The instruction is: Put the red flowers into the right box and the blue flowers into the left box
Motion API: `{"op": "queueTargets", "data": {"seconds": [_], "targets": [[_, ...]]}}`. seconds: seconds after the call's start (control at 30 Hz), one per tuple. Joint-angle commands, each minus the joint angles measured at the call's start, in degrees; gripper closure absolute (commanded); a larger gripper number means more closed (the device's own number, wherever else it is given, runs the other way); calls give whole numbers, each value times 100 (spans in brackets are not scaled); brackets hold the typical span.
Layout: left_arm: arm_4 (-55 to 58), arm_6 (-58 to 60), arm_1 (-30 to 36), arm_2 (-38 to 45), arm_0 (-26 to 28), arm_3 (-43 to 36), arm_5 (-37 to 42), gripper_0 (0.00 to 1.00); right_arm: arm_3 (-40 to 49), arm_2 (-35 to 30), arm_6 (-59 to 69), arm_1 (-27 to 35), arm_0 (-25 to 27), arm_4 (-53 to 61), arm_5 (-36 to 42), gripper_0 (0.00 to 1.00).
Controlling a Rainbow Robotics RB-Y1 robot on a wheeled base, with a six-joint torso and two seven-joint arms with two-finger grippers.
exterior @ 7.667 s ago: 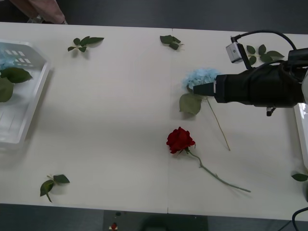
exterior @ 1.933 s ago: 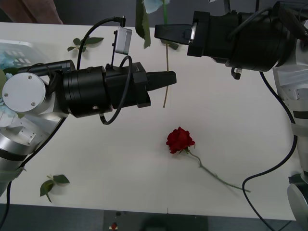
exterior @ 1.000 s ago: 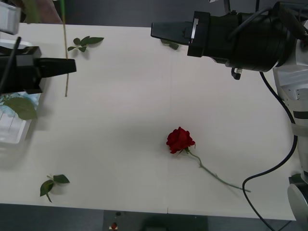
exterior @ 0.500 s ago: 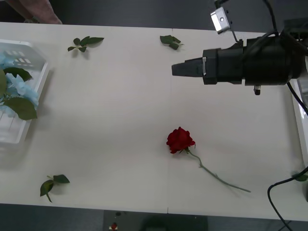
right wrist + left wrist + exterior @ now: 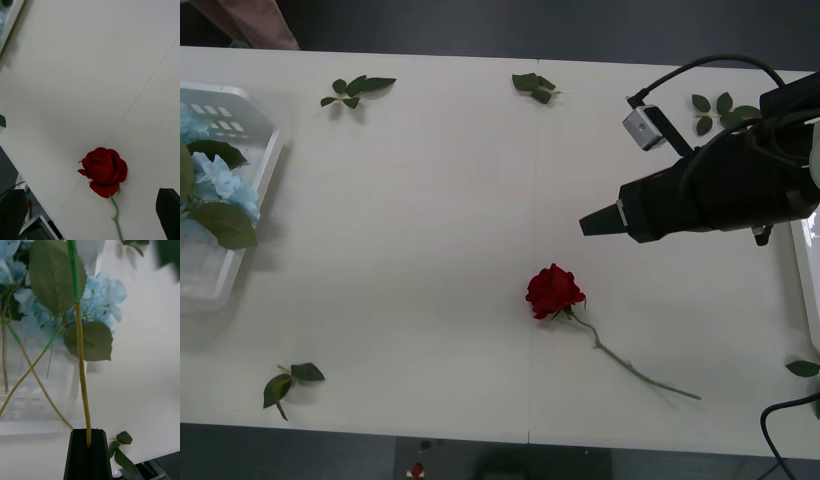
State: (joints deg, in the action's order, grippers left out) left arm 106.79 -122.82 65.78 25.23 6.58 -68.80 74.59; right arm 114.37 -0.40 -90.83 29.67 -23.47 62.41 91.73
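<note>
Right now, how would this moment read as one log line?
left gripper: shut on blue flower stem over left box | right gripper: open above red rose | rose on table

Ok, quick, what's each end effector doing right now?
Left end effector: shut on a pale-blue flower's thin stem.
Right end effector: open, empty, above the deep-red rose.

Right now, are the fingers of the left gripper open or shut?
Shut. In the left wrist view the left gripper has its two black fingers pressed together on the thin stem of a blue flower.
</note>
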Motion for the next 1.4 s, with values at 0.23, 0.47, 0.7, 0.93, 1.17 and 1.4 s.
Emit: {"op": "queueTargets", "data": {"seconds": [0.23,0.47,0.7,0.93,1.17,1.4], "targets": [[-809,-559,251,-238,63,314,-85,100,744,928,390,127,387,-1213,90,0],[-730,-735,251,-493,98,376,-375,92,753,1569,390,136,554,-1969,46,0],[-264,-1421,251,-493,142,578,-445,69,744,2237,390,197,800,-2760,-226,0],[141,-1772,251,-493,142,683,-419,39,569,2800,399,267,950,-3419,-534,0],[483,-1728,251,-335,142,428,-305,3,50,3037,346,241,985,-3674,-1052,0],[501,-1535,251,61,142,-240,-146,0,-442,3134,302,136,985,-3859,-1430,0]]}}
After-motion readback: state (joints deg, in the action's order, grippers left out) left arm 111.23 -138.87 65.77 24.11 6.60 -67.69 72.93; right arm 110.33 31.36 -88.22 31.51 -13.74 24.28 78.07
